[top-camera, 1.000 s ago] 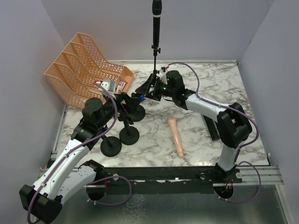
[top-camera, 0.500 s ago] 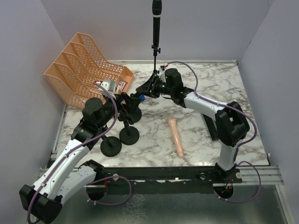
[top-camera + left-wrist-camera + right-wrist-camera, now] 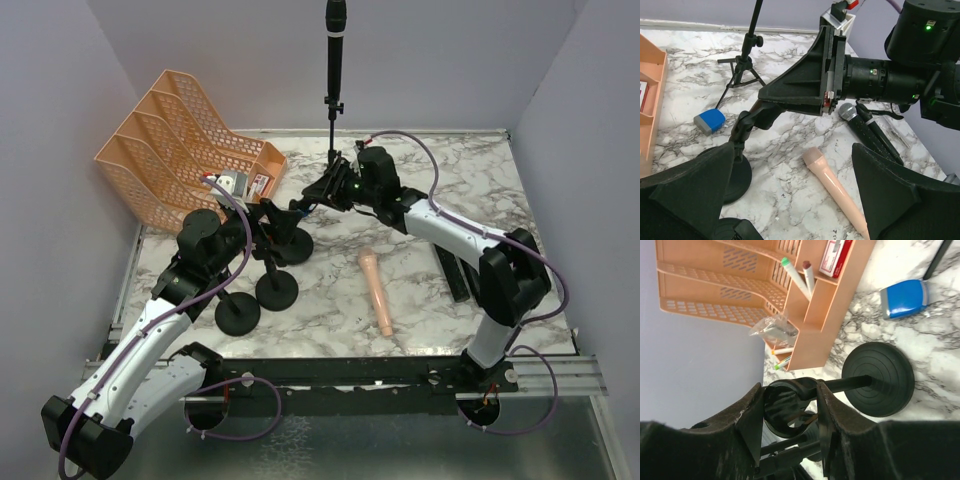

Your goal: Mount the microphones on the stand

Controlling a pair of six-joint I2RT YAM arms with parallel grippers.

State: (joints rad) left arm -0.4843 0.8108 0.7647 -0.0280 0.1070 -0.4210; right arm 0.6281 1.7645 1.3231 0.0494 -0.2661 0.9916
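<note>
Nearest to me, on the white marble table (image 3: 330, 325), lay the pale pink stick microphone (image 3: 378, 292). It was flat, between the two arms; its long axis ran from near to far with a small lean, and its thicker head pointed to the far side. To its right, just beside the right arm, lay the black microphone with the silver mesh head (image 3: 867, 127), also flat, with the mesh end pointing far. Another black one seemed to lie against it, but I could not separate them well. A little farther, on the left, the left gripper (image 3: 262, 222) hung with its jaws wide apart and nothing between them, close to the short black stands with round bases (image 3: 276, 292). Beyond it, the right gripper (image 3: 308, 200) had its jaws drawn in on both sides of the black clip head (image 3: 790, 407) of the farthest short stand, and they appeared to press on it. So the pink microphone lay on the near, right side of both pairs of jaws. The right gripper was perhaps slightly nearer, but it was occupied, so I judged the free left gripper the better one to fetch it, with its jaws set across that near-to-far axis. At the far edge the tall tripod stand (image 3: 333, 150) carried a black microphone (image 3: 335, 30) upright, head upward.
</note>
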